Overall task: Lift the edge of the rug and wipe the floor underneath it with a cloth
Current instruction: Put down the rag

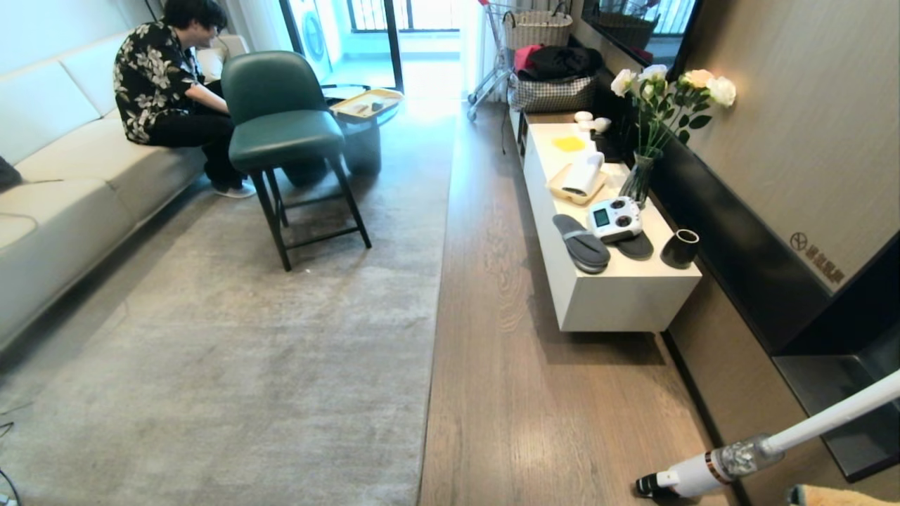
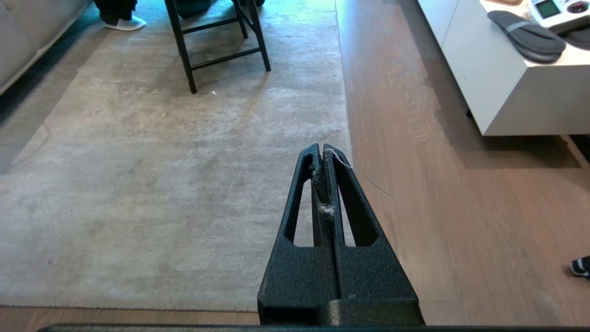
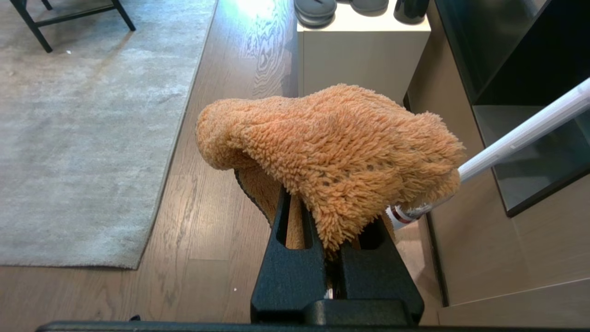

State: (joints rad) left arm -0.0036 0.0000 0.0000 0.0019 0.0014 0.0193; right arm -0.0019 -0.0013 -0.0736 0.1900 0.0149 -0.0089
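The big grey-beige rug (image 1: 246,337) lies flat, and its long rug edge (image 1: 439,281) runs straight along the brown plank floor (image 1: 520,365). In the left wrist view my left gripper (image 2: 321,150) hangs shut above that rug edge (image 2: 345,101), holding nothing but lint and a loose thread. My right gripper (image 3: 329,207) is shut on the fluffy orange cloth (image 3: 332,147), which drapes over and hides its fingertips. It hovers over bare floor (image 3: 207,230) beside the rug's corner (image 3: 138,265). In the head view only a sliver of the cloth (image 1: 837,496) shows at the bottom right.
A white low cabinet (image 1: 619,299) with grey slippers (image 1: 582,244), a controller and a flower vase stands right of the floor strip. A white stick vacuum (image 1: 773,443) leans at the near right. A green chair (image 1: 281,133) stands on the rug; a person (image 1: 169,84) sits on the sofa (image 1: 63,211).
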